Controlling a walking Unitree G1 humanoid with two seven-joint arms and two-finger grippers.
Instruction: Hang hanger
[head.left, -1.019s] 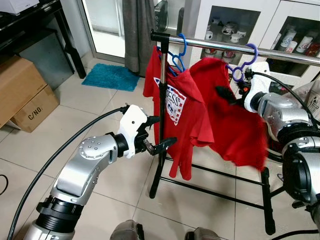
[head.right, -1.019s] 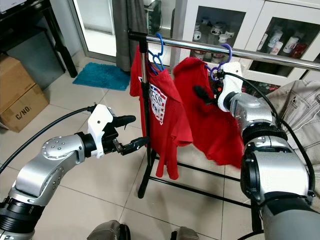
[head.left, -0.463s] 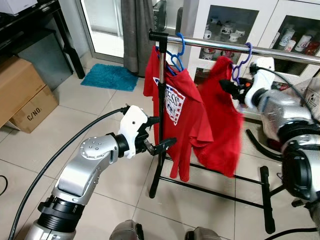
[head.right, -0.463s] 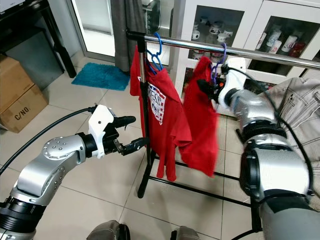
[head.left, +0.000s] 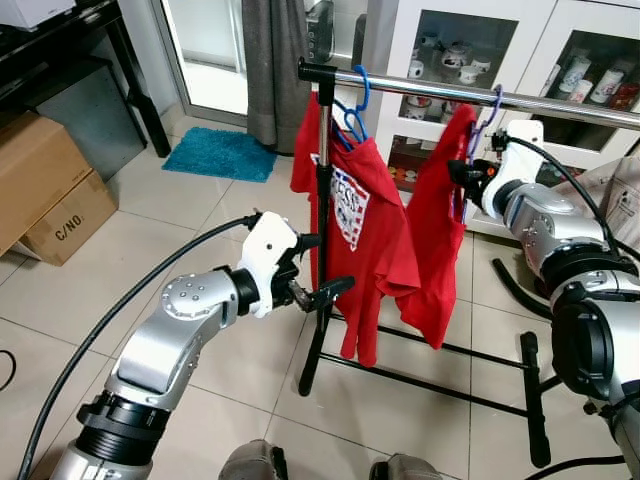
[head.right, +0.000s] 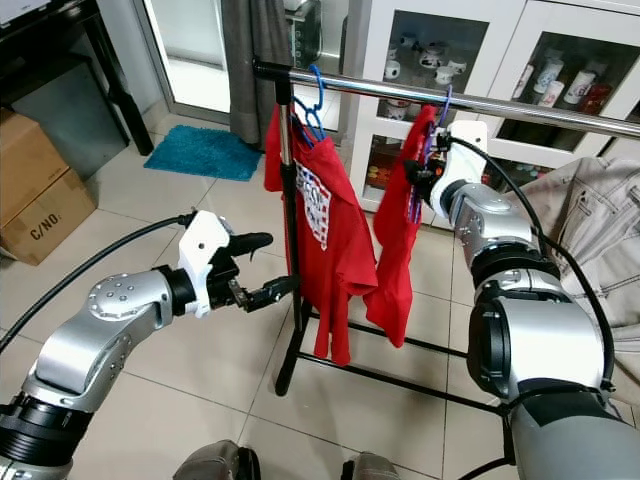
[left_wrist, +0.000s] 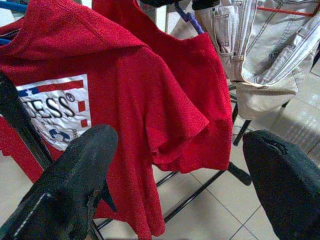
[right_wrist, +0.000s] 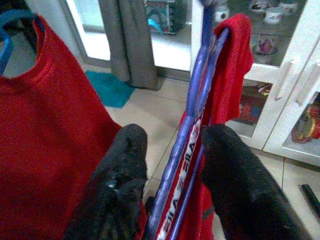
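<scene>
Nearest, the left gripper (head.left: 318, 268) hovers over bare floor tiles (head.left: 190, 215) with its two black fingers (left_wrist: 75, 175) spread wide and holding nothing — their tips lie just short of the rack's black upright post (head.left: 322, 230). Open tile runs from this arm out to the cardboard boxes (head.left: 45, 185) at the floor's left edge and back to the blue mat (head.left: 222, 153) by the glass door. On the post's end of the chrome rail (head.left: 420, 90), a red printed shirt (head.left: 355, 215) hangs from a blue hanger (head.left: 352, 110). Next along the rail, close beside it, the purple hanger (right_wrist: 192, 107) carries a second red shirt (head.left: 438, 245), seen nearly edge-on; its hook (head.left: 492, 102) reaches up to the rail, though whether it sits fully over the rail cannot be told. The right gripper (head.left: 466, 178) is up at that hanger's neck, fingers (right_wrist: 117, 172) parted on either side of the purple wire — close to it, not clearly pinching. A pale denim garment (left_wrist: 260, 50) hangs further towards the rail's right end. Behind the rack stands a white glass-fronted cabinet (head.left: 480, 40) of mugs.
</scene>
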